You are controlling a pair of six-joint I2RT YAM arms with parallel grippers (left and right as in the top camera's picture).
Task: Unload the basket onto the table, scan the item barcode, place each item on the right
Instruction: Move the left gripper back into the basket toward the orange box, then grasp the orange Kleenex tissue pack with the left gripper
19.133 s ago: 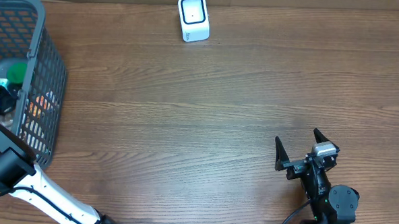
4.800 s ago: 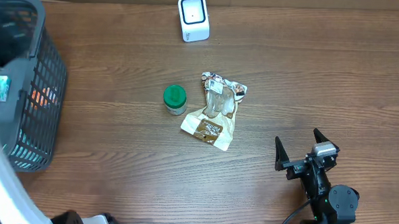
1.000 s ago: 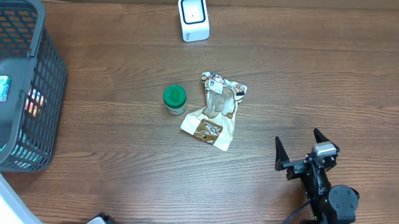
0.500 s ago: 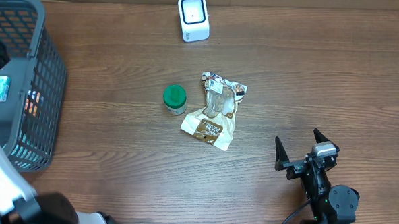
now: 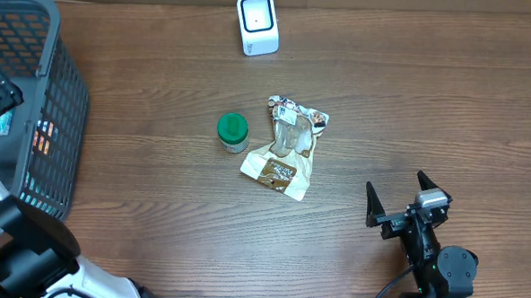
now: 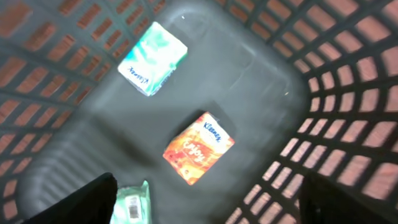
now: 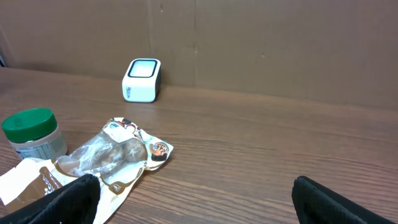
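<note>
My left gripper (image 6: 208,211) hangs open inside the dark mesh basket (image 5: 57,86) at the table's left edge, with nothing between its fingers. Below it on the basket floor lie a green-and-white tissue pack (image 6: 152,58) and an orange tissue pack (image 6: 198,147). A small green pack with a barcode label (image 6: 132,202) lies right beside the left finger. The white scanner (image 5: 257,23) stands at the far edge. My right gripper (image 5: 396,198) rests open at the front right, pointing towards the scanner (image 7: 142,79).
A green-lidded jar (image 5: 233,132) and a crumpled snack bag (image 5: 286,147) lie side by side mid-table, between the scanner and my right gripper. The right wrist view shows the jar (image 7: 32,132) and the bag (image 7: 106,158) ahead to the left. A cardboard wall backs the table.
My left arm has shifted over the basket and its jaws are less wide open than before. The jar, the bag, the scanner and the right arm have not moved.
</note>
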